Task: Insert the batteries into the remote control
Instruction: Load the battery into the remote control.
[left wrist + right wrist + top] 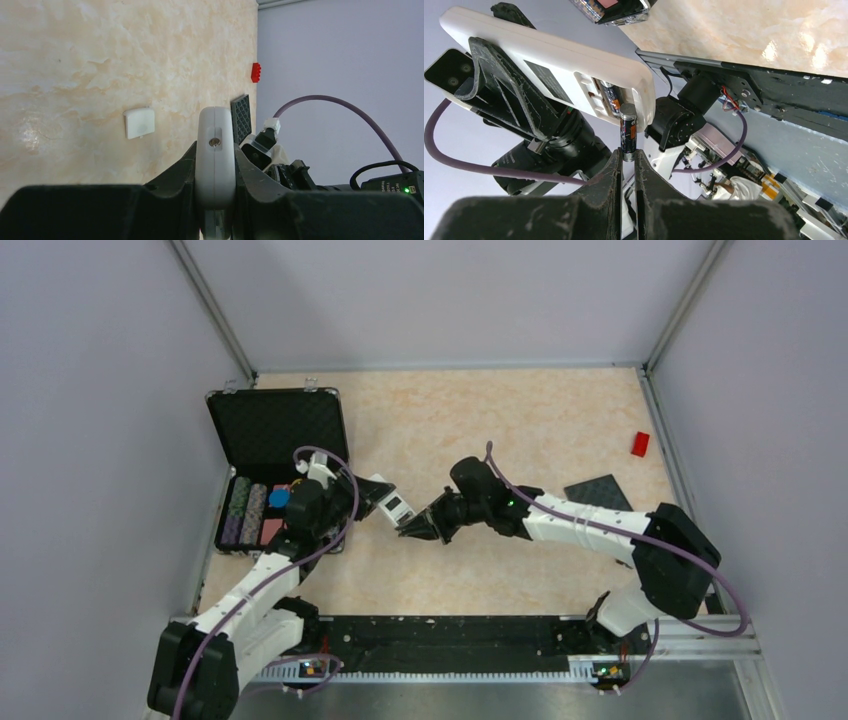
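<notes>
Now we hold the remote control (549,60) clamped edgewise in our left pincer (215,150), raised over the middle of the tabletop (500,420), with its open battery bay turned toward the right arm. One battery (610,94) sits in the bay. Our right pincer (626,160) pinches the second battery (627,134) by its lower end, its top right at the bay's open end. A white cover (139,123) lies flat on the tabletop, and a red block (640,444) lies near the right edge.

On my feed, open black case (275,428) of poker chips (247,512) left, red block (640,444) far right, dark gridded pad (598,492), white cover piece (139,123).
</notes>
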Robot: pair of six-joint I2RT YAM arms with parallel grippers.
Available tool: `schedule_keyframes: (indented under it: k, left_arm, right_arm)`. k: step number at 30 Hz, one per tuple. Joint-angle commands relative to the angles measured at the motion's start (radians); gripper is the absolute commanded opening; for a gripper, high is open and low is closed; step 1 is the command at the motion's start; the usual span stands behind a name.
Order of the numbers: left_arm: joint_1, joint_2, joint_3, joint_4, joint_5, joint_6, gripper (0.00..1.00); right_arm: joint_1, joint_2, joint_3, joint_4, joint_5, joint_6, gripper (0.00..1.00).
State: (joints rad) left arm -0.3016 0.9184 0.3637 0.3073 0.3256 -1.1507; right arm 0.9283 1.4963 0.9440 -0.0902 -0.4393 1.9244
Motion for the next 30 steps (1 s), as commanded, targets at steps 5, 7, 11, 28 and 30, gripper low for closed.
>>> schedule_keyframes:
  k: [5,7,11,28,30]
  left_arm:
    - [0.004,-0.036,0.071,-0.002,0.024,0.008,0.00]
    - [0.004,-0.047,0.076,-0.015,0.029,0.018,0.00]
    - [0.004,-0.065,0.075,-0.017,0.044,0.032,0.00]
    - [0.006,-0.082,0.076,-0.017,0.040,-0.007,0.00]
    - [0.007,-0.073,0.085,-0.019,0.054,-0.024,0.00]
  right_arm:
    - [0.007,0.024,-0.008,0.043,-0.010,0.014,0.01]
    - [0.006,0.025,-0.009,0.052,-0.013,0.019,0.02]
    - [0.004,0.033,-0.012,0.074,-0.024,0.025,0.03]
    - [0.000,0.024,-0.030,0.079,-0.028,0.057,0.08]
    - [-0.003,0.016,-0.036,0.081,-0.026,0.064,0.09]
